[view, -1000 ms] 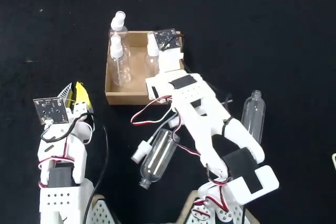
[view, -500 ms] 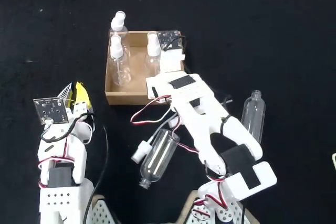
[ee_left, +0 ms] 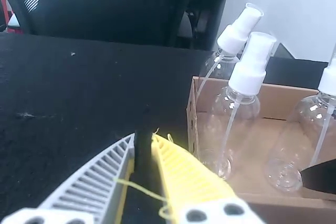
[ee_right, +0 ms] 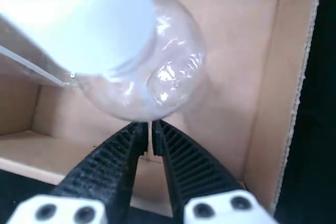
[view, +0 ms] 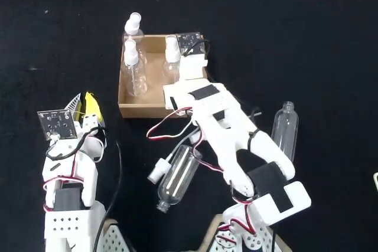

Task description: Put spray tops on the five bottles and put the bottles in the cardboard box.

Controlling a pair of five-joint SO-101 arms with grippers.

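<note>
High view: the cardboard box (view: 126, 109) sits upper centre, and a capped bottle (view: 172, 58) stands inside it, under the right arm (view: 230, 128). An uncapped bottle (view: 177, 175) lies lower centre, a second uncapped bottle (view: 284, 128) at right.

Left wrist view: the left gripper (ee_left: 143, 153) is clenched, empty.

Right wrist view: the right gripper (ee_right: 150, 132) is pinched together just beside the capped bottle, clasping nothing. A careless swing could topple it.

We cannot tell whether the rear bottle (view: 133, 25) is inside the box.
</note>
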